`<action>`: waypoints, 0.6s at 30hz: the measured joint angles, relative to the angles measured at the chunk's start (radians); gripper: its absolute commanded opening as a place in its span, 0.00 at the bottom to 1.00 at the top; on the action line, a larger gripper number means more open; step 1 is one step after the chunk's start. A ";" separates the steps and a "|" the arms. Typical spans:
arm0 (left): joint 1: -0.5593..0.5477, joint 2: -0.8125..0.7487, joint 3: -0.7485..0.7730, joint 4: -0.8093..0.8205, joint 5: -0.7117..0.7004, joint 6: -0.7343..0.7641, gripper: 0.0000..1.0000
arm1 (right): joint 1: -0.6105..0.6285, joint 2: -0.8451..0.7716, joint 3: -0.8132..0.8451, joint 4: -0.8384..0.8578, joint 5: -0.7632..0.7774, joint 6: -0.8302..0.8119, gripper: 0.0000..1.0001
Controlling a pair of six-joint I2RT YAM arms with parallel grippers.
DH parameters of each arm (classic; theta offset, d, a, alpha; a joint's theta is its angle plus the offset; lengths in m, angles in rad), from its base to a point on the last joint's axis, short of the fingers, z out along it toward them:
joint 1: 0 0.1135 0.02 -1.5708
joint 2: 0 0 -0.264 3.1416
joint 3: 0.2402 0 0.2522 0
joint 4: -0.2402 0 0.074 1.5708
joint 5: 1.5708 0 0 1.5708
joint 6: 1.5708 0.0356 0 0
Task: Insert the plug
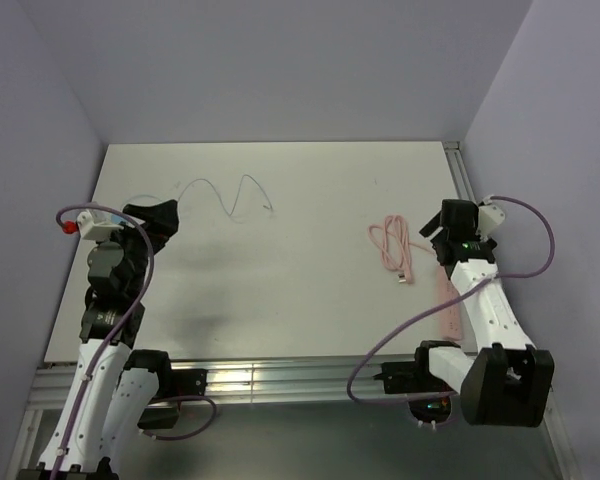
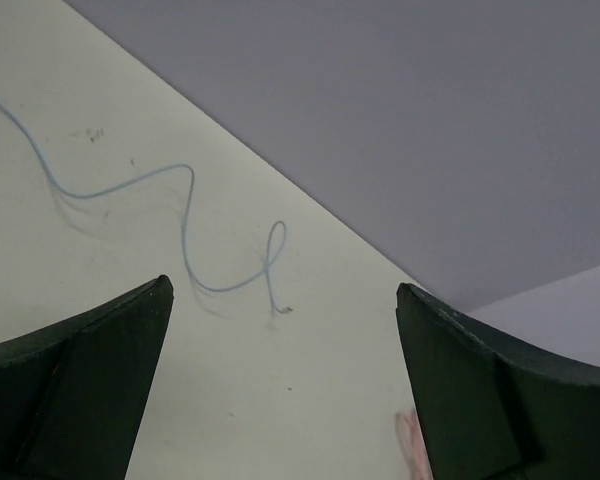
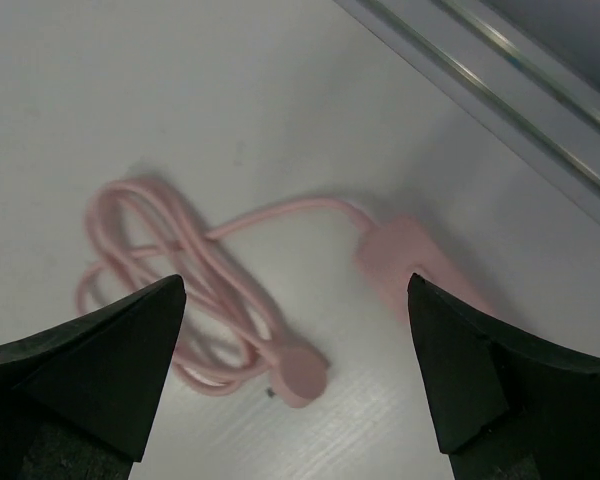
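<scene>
A bit of the teal-green plug shows beside my left gripper in the top view. The long pink power strip (image 1: 447,300) lies at the right, partly under my right arm; it also shows in the right wrist view (image 3: 405,255). Its pink cord (image 1: 388,243) lies coiled to the left and ends in a round pink plug head (image 3: 303,375). My right gripper (image 1: 435,228) hovers above the cord and the strip's end, open and empty (image 3: 295,285). My left gripper (image 1: 162,215) is at the far left, open and empty (image 2: 280,290), above bare table.
A thin pale-blue wire (image 1: 225,195) snakes across the back left of the table, seen ahead of the left fingers (image 2: 185,230). A metal rail (image 1: 280,380) runs along the near edge. Purple walls enclose the back and sides.
</scene>
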 measured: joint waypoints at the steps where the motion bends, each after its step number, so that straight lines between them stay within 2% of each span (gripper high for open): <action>1: 0.000 0.003 0.031 -0.047 0.007 -0.040 1.00 | -0.025 0.026 0.000 -0.035 0.001 0.014 0.98; 5: 0.001 0.041 0.101 -0.137 0.111 -0.121 1.00 | -0.128 0.096 0.000 -0.130 0.010 0.058 0.96; 12: 0.001 0.159 0.104 -0.187 0.430 -0.173 0.99 | -0.294 0.130 -0.039 -0.168 -0.008 0.116 0.95; 18: 0.001 0.067 0.095 -0.240 0.515 -0.151 0.99 | -0.318 0.114 -0.114 -0.190 -0.093 0.155 0.94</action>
